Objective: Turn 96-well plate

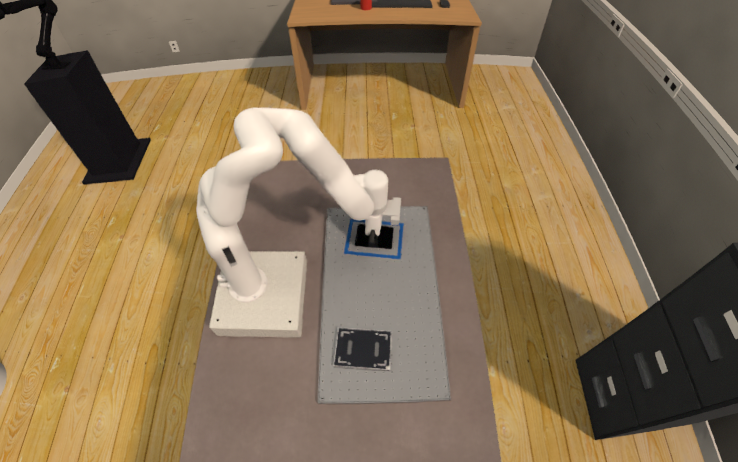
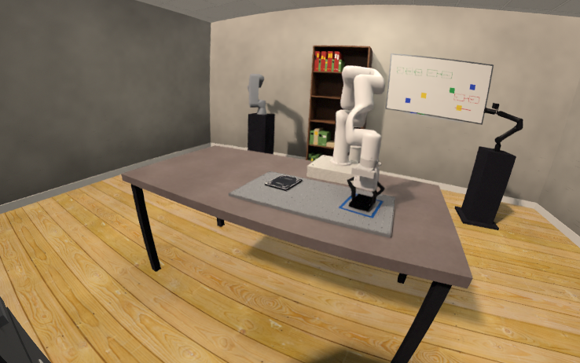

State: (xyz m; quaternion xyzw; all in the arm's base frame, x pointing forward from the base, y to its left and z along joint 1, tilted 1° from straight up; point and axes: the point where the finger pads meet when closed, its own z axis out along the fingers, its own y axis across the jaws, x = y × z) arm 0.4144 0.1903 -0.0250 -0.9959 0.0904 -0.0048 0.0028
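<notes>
The black 96-well plate [image 1: 374, 237] lies within a blue-framed square [image 1: 373, 254] at the far end of the grey perforated board [image 1: 381, 305]. My gripper [image 1: 373, 234] points straight down over the plate, with its black fingers closed on the plate's sides. In the exterior view the gripper [image 2: 363, 193] holds the plate [image 2: 361, 202] at or just above the blue frame [image 2: 361, 212]; I cannot tell which. The plate nest N1 [image 1: 363, 348] is a black pad with white corner locators at the near end of the board, also seen in the exterior view [image 2: 283, 181]. The plate's cut-off corner is too small to make out.
The arm's white base block [image 1: 258, 294] stands left of the board on the brown table. A wooden desk [image 1: 381, 32], a black pedestal [image 1: 87, 119] and a black drawer cabinet [image 1: 669, 337] stand on the floor, away from the table.
</notes>
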